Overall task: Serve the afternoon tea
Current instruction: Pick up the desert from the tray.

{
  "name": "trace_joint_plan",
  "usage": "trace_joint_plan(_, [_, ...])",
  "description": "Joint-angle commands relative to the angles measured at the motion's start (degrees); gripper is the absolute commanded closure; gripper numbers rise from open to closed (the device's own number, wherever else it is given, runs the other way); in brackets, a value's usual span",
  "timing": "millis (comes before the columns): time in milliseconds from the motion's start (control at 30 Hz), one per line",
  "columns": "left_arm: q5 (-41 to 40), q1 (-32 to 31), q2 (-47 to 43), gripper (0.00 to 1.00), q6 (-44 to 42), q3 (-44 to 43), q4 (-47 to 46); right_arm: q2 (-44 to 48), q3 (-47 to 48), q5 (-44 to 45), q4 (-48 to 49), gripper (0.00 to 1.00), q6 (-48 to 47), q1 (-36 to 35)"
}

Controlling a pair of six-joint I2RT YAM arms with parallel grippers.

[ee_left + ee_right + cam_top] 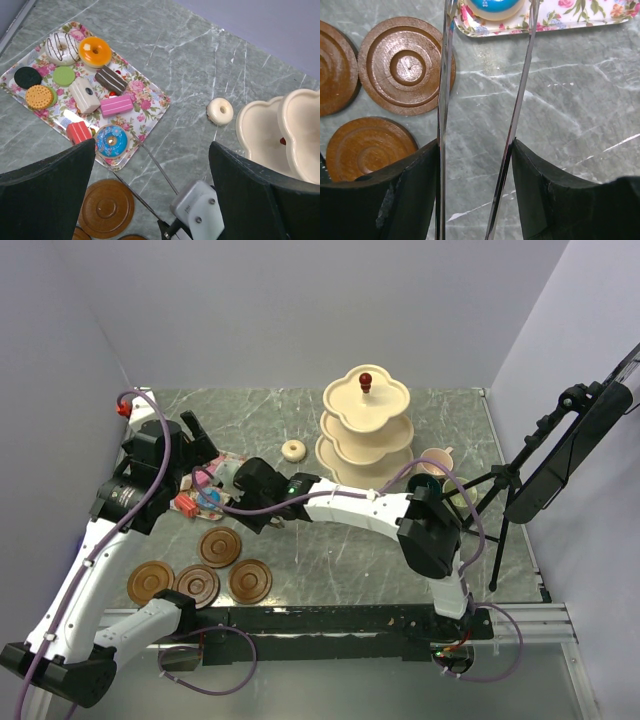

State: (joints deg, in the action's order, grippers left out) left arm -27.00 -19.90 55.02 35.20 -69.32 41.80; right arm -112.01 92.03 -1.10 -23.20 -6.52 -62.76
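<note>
A green marbled table (330, 550) stands between plain lilac walls. Seen from overhead, the cream three-tier stand (366, 430) with its red knob (366, 379) stands toward 1 o'clock on the tabletop. A cream doughnut (293, 449) lies on the marble at the stand's 9 o'clock, apart from it. A pink mug (436, 459) stands at the stand's 4 o'clock, just beside the bottom tier. A dark mug (424, 485) at the pink mug's 6 o'clock is partly hidden by the right arm. Four brown saucers (219, 546) lie flat toward 8 o'clock on the table, close together.

The floral tray (145, 107) lies toward 9 o'clock. In the left wrist view it carries the cakes: a chocolate-striped white doughnut (61, 47) and an orange doughnut (94, 51) at its 12 o'clock end. A pink bar (116, 105) sits mid-tray, with a red block (79, 132) and a blue doughnut (112, 141) at the 6 o'clock edge.

The right gripper (475, 145) clasps the tongs (517, 95), one blade lying against the inner face of each finger. In its own view the blades run toward 12 o'clock and flank the blue doughnut. Whether the tips touch it I cannot tell.

The left gripper (152, 147) hovers above the table near the tray, fingers spread wide, holding nothing.
</note>
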Motion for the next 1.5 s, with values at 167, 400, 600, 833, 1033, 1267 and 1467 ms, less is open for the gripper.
trace_joint_plan(167, [-2.09,-0.23,-1.06,0.00,1.10,-1.52,0.30,-2.78,5.70,0.22,-0.44,0.37,-1.56,-0.34])
trace_joint_plan(400, [-1.65,-0.23,-0.97,0.00,1.01,-1.52,0.12,-4.27,6.85,0.75,-1.23,0.37,-2.61,-0.43])
trace_joint_plan(600, [-1.39,-0.23,-0.88,0.00,1.01,-1.43,-0.05,-5.68,8.43,0.93,-2.28,0.38,-3.76,-0.78])
trace_joint_plan(833, [-1.65,-0.23,-1.24,0.00,1.01,-1.43,-0.05,-7.09,10.28,0.66,-3.96,0.39,-4.29,-1.13])
trace_joint_plan(1033, [-1.74,-0.23,-1.24,0.00,0.83,-1.34,-0.23,-6.74,9.31,1.02,-5.10,0.39,-3.85,-1.13])
trace_joint_plan(1267, [-1.56,-0.23,-1.32,0.00,1.01,-1.17,-0.23,-4.98,6.32,3.04,-4.48,0.39,-3.14,-1.13])
trace_joint_plan(1467, [-1.56,-0.23,-1.32,0.00,1.10,-1.34,0.03,-6.64,9.04,2.60,-5.36,0.45,-3.49,-1.22])
